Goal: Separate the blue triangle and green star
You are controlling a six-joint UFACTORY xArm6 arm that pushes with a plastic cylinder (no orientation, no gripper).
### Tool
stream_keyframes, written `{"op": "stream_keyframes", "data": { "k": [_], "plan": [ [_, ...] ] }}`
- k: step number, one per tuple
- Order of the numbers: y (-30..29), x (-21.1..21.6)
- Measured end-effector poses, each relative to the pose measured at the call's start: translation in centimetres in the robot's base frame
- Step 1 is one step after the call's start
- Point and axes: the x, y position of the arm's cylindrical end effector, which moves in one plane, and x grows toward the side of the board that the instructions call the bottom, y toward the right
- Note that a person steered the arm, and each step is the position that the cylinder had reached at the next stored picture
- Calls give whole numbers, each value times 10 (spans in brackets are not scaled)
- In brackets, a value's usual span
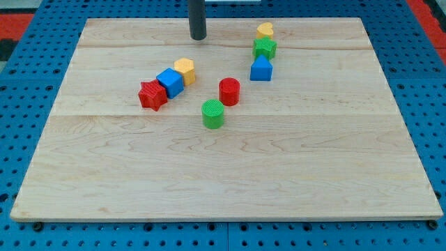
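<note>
The blue triangle (260, 69) sits on the wooden board toward the view's upper right. The green star (264, 48) is just above it and touches it. A yellow block (264, 30) touches the star's top, so the three form a short column. My tip (198, 37) is a dark rod near the board's top edge, to the left of that column and well apart from it. It touches no block.
A red cylinder (229, 91) and a green cylinder (213, 113) stand near the middle. A red star (152, 95), a blue cube (170, 82) and a yellow hexagon (185, 70) form a diagonal row at the left. The wooden board (223, 174) lies on a blue pegboard.
</note>
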Motion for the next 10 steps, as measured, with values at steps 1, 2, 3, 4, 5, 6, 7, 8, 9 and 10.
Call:
{"op": "stream_keyframes", "data": {
  "k": [1, 2, 3, 4, 5, 6, 7, 8, 9, 10],
  "plan": [
    [49, 12],
    [101, 23],
    [122, 30],
    [126, 44],
    [123, 59],
    [127, 82],
    [136, 88],
    [146, 82],
    [166, 52],
    [166, 45]
  ]
}}
